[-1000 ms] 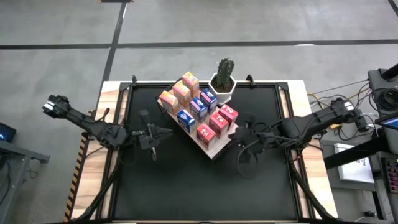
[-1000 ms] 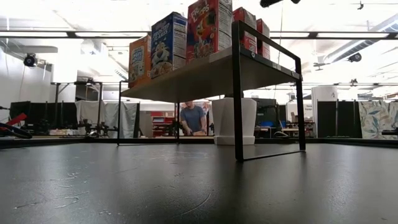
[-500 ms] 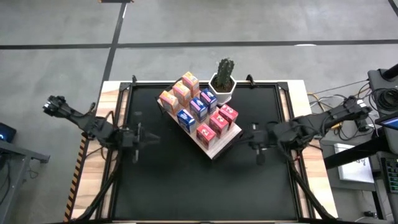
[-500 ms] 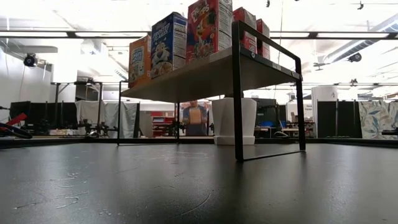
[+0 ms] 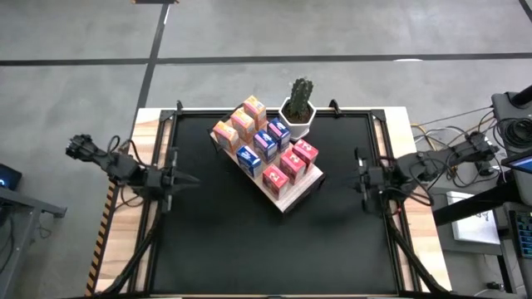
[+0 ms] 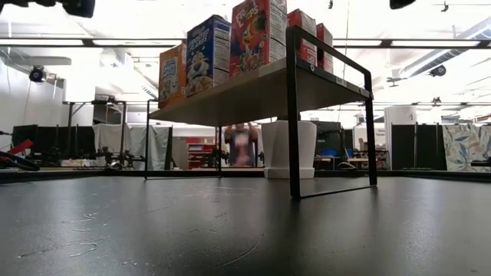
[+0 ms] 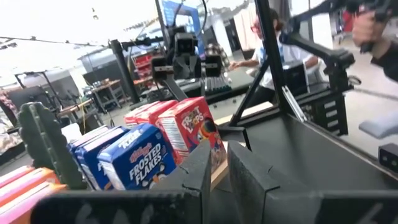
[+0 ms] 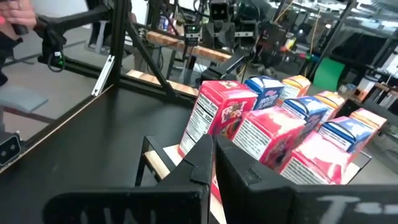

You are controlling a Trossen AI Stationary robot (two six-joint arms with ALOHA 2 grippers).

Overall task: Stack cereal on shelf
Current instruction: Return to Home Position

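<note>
Cereal boxes (image 5: pixel 264 148): where do they stand? (Student)

All nine stand upright on the shelf (image 5: pixel 293 195), which lies slantwise on the table (image 5: pixel 249 249), toward its far edge. Three rows cross the shelf: orange at the far-left end, blue in the middle, red at the near-right end. No box shows on the table itself. (Tutor)

How does the shelf's long axis lie relative to each pincer? (Student)

It runs from far-left to near-right. The left pincer (image 5: pixel 191 178) hovers by the table's left edge, pointing toward the table's middle and the shelf's long near-left side. The right pincer (image 5: pixel 359 173) hovers by the right edge, facing the red end. Both are well apart from the shelf; the right one seems slightly the nearer, to the red row. (Tutor)

Their fingers? (Student)

Left: drawn close, with a thin slit between, holding nothing. Right: pressed together, empty. (Tutor)

What does the coming move turn on? (Student)

Judged from this layout, the stacking looks complete and only the return to rest is left. The shelf lies inward of both pincers, so travel outward, toward the side edges, leads away from the boxes. Bare table flanks the shelf on both sides and along the near edge. The one crowded spot is the far edge, where the cactus pot (image 5: pixel 298 112) stands just beside the shelf's far corner; neither arm is near it. The low view shows the shelf top raised on dark legs, so a low inward sweep could catch a leg. (Tutor)
</note>
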